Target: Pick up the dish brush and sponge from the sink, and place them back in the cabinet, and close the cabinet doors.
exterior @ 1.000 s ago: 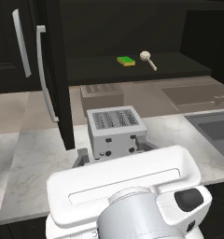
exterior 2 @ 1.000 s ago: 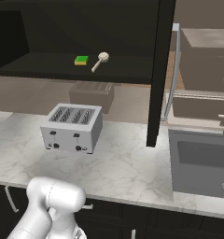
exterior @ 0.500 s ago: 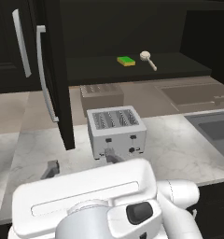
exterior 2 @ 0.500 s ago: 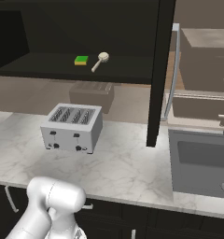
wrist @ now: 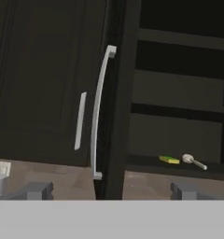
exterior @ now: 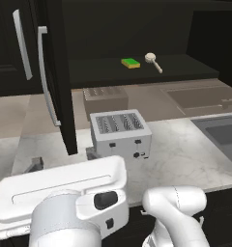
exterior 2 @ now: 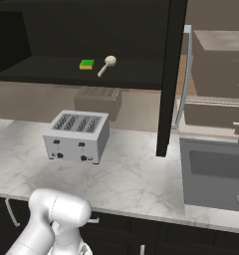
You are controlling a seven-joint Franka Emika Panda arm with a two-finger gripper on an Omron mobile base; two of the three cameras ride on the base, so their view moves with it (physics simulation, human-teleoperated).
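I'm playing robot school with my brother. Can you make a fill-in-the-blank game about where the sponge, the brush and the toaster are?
1. The green sponge lies on the cabinet shelf right beside the dish ____.
2. The silver toaster stands on the marble ____.
3. The cabinet doors with long silver handles are standing ____.
4. The robot's fingers are apart and are holding ____.

Missing words: brush; counter; open; nothing

Sponge (exterior: 130, 63) and dish brush (exterior: 152, 61) side by side on cabinet (exterior: 137, 72) shelf, set back from its front edge. Toaster (exterior: 120, 134) on worktop (exterior: 181, 154) below; sink (exterior 2: 216, 169) at worktop's right end.
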